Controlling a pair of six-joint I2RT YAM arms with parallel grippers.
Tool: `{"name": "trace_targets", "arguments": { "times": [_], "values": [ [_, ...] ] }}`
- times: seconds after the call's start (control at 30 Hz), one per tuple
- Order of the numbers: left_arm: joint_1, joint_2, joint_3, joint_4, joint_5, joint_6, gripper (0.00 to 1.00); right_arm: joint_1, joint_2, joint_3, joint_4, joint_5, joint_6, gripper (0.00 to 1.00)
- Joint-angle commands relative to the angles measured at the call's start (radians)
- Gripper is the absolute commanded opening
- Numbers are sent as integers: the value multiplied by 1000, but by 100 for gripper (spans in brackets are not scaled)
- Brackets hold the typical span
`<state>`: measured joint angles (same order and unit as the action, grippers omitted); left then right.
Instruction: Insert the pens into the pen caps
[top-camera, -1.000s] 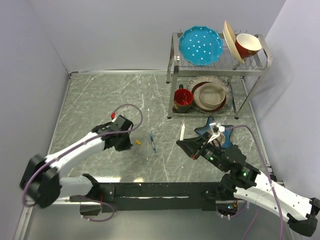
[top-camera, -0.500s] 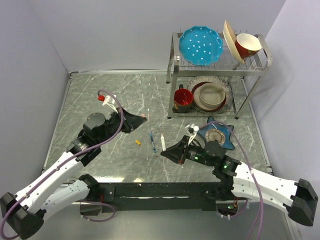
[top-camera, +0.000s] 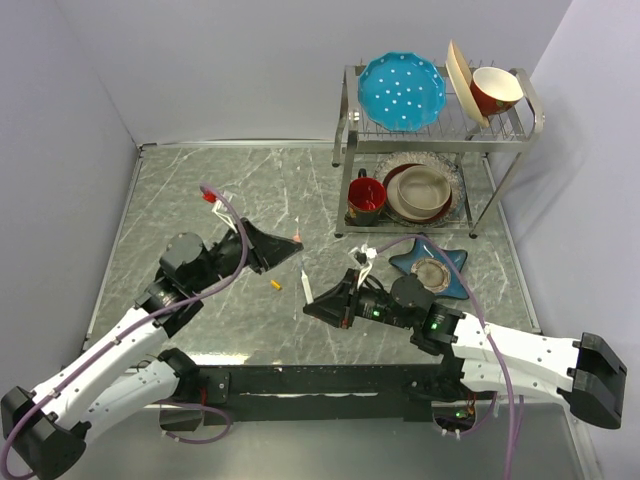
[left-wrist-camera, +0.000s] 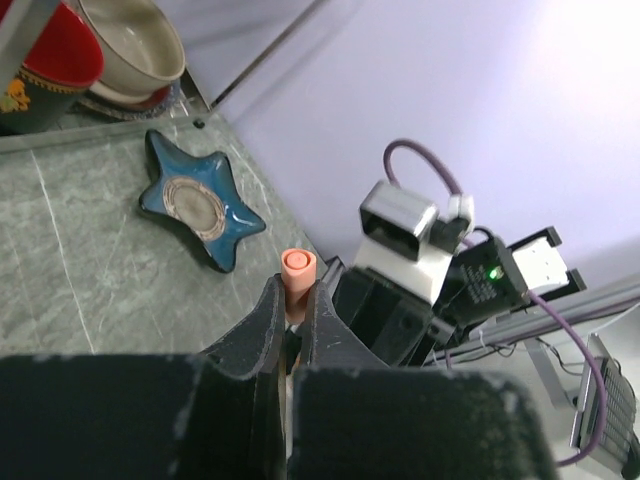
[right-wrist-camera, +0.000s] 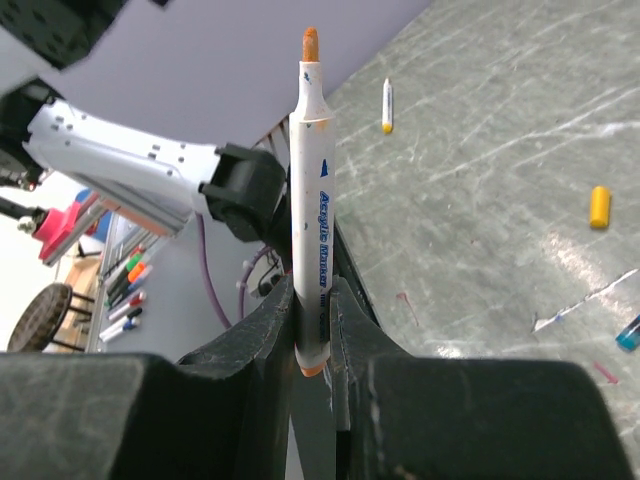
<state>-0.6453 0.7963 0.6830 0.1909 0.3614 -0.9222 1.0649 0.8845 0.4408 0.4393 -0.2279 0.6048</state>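
Your left arm (top-camera: 120, 345) reaches from the lower left toward mid-frame, the left gripper (top-camera: 295, 241) pinched tight on a pink cap (left-wrist-camera: 298, 263). Your right arm (top-camera: 510, 350) stretches in from the lower right, the right gripper (top-camera: 314, 308) clamped on a white pen (right-wrist-camera: 308, 200), close below the left one.

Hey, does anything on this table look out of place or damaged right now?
Nothing looks spilled or broken. Only loose bits stand out: a yellow cap lies loose on the table, and a blue star dish sits outside the dish rack.
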Motion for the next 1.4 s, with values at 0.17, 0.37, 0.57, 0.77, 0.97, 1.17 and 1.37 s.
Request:
{"name": "trace_targets", "arguments": {
  "times": [0.17, 0.37, 0.57, 0.77, 0.97, 1.17, 1.37],
  "values": [
    [-10, -40, -57, 103, 76, -18, 1, 10, 7, 79, 4, 64, -7, 0],
    [-16, -58, -69, 114, 79, -35, 1, 12, -1, 88, -10, 85, -8, 0],
    [-20, -68, -74, 101, 76, -35, 1, 12, -1, 90, -7, 87, -8, 0],
    [-31, -45, -82, 104, 82, -26, 1, 13, 2, 108, -17, 88, -13, 0],
    [-51, -43, -73, 27, 54, 25, 1, 17, 16, 130, -39, 111, -23, 0],
    [-63, -51, -72, -60, 56, 49, 1, 17, 14, 179, -89, 190, -77, 0],
    [-67, -75, -77, -129, 44, 72, 1, 17, 25, 211, -113, 213, -108, 0]
  ]
}}
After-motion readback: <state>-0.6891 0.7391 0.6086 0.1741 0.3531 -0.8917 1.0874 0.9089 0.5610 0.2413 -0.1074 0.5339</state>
